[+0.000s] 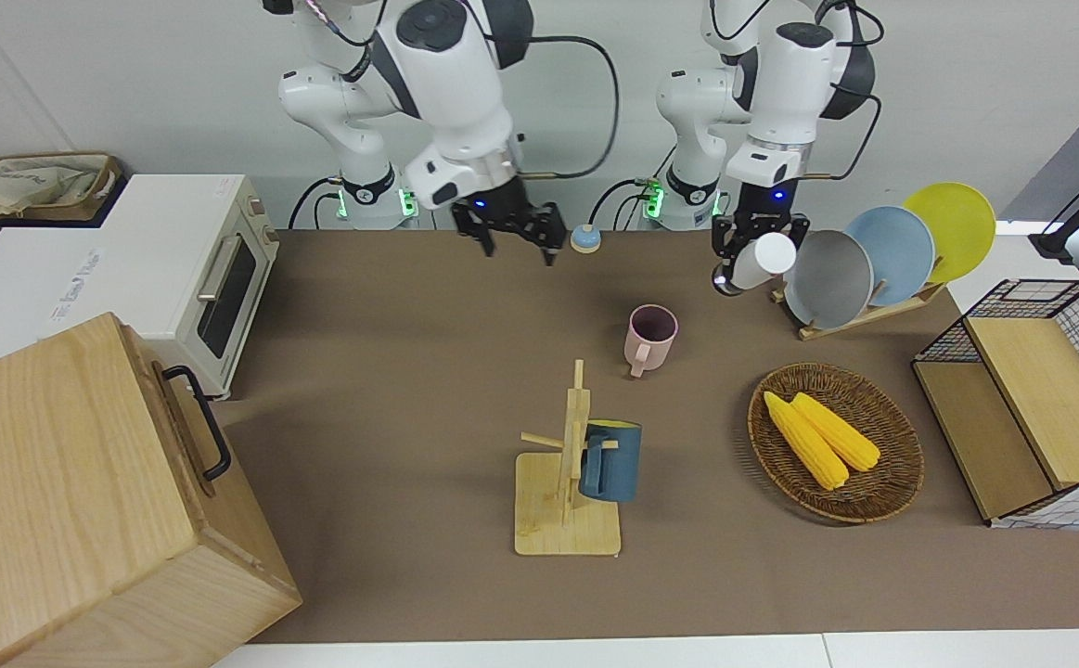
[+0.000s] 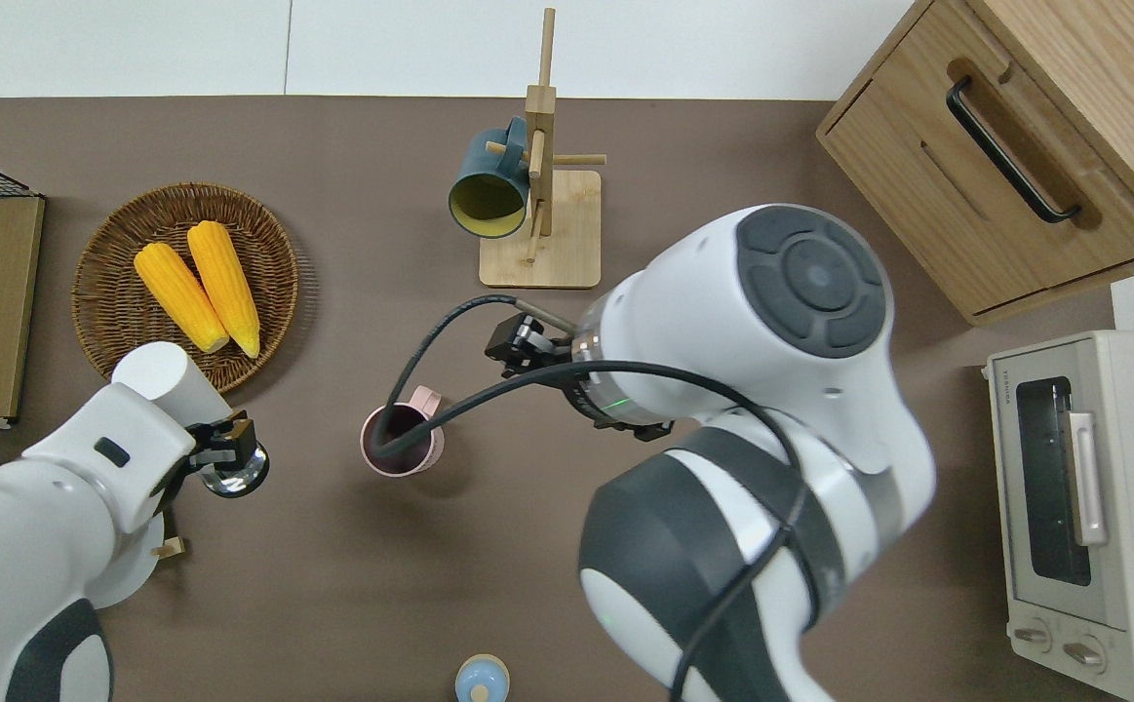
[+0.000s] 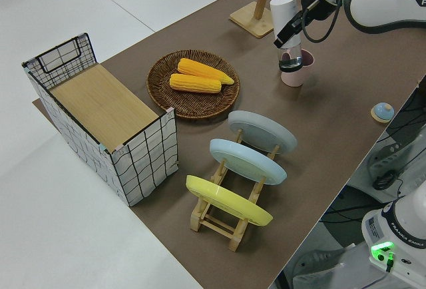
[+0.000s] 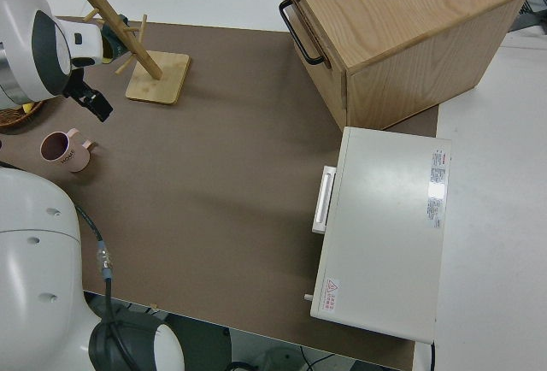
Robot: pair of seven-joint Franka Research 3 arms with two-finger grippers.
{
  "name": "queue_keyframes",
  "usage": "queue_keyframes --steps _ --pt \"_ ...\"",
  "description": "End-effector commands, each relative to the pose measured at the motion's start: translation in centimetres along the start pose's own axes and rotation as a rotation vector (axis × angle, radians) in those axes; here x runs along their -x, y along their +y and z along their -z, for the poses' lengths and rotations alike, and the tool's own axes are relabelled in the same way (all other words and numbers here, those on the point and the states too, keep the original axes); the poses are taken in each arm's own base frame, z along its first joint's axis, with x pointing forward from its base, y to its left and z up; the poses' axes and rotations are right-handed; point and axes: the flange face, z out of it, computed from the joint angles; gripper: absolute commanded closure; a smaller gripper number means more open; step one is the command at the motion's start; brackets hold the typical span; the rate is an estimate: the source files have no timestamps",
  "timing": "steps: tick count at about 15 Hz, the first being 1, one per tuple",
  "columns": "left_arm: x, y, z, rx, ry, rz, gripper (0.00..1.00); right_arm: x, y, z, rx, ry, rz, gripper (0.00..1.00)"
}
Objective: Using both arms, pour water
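Beside the pink cup: left gripper (image 2: 225,456) clamped on a white bottle (image 1: 762,260), airborne, tilted
Pink cup (image 2: 401,441): upright mid-table, nearer the robots than the mug rack (image 2: 539,210)
Right gripper (image 1: 513,229): fingers apart, empty
Advice: centre the bottle's mouth over the cup before tipping further

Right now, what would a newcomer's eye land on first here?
Probably the left gripper, shut on a white bottle held tilted in the air, toward the left arm's end from the pink mug. Next, two bright yellow corn cobs in a wicker basket, and coloured plates on a rack nearer the robots than the basket.
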Motion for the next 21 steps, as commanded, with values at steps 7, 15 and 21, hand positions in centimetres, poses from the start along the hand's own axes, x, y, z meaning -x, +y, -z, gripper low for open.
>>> queue_keyframes --steps 7,15,21 --pt "3.5 5.3 0.0 0.107 -0.017 -0.041 1.00 -6.0 20.2 10.4 0.185 0.055 0.290 0.009" --pt "4.6 7.6 -2.3 0.116 -0.083 -0.072 1.00 -5.2 24.0 12.9 0.244 0.031 0.355 0.009" --pt "4.3 8.7 -4.2 0.104 -0.152 -0.098 1.00 -4.5 25.2 13.6 0.273 0.000 0.368 0.009"
